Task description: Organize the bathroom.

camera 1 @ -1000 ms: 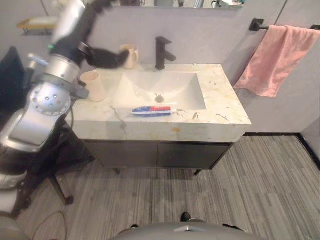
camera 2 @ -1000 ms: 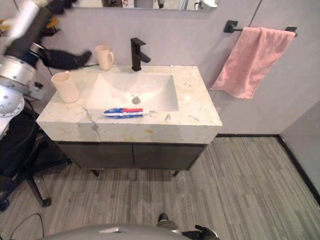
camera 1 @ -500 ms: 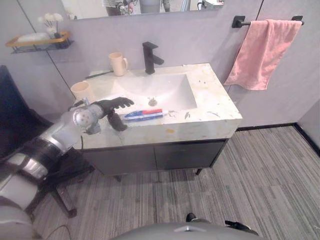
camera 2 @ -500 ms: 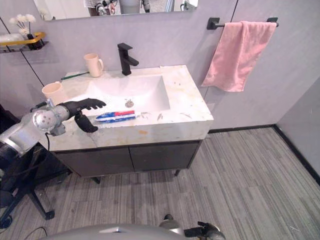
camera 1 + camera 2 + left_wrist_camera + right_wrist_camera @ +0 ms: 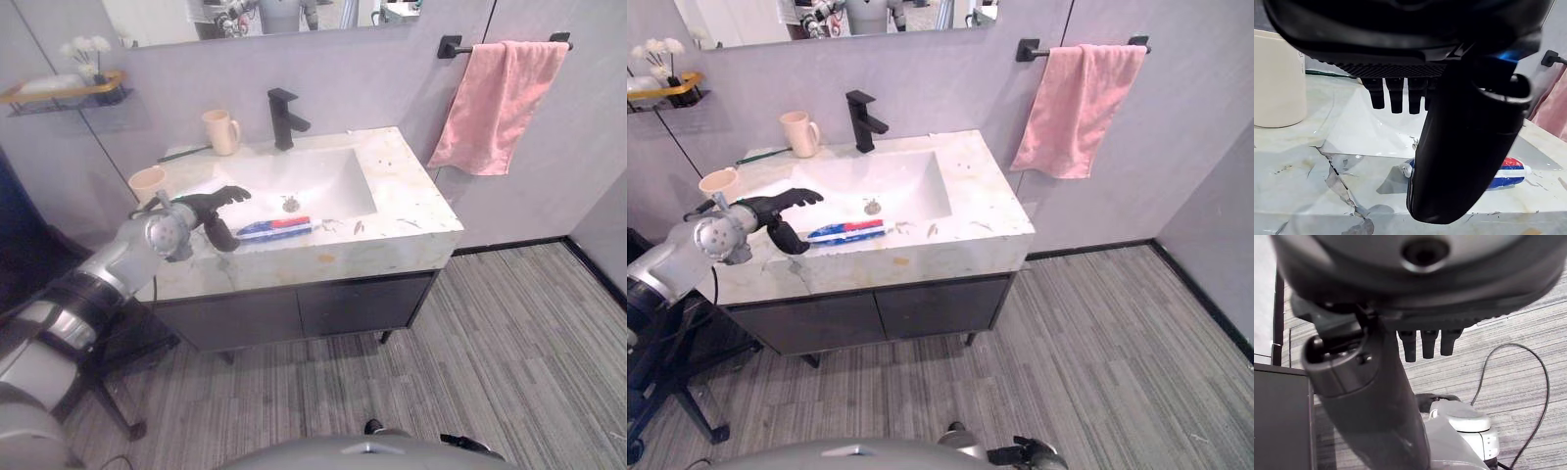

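While open, left robot hand (image 5: 211,208) beside toothpaste tube (image 5: 275,228).

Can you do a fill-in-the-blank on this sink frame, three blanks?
1. The red, white and blue toothpaste tube lies on the marble counter at the basin's ____ edge.
2. The pink towel hangs from a black ____.
3. The left hand hovers beside the tube with its fingers ____.

Missing words: front; bar; open
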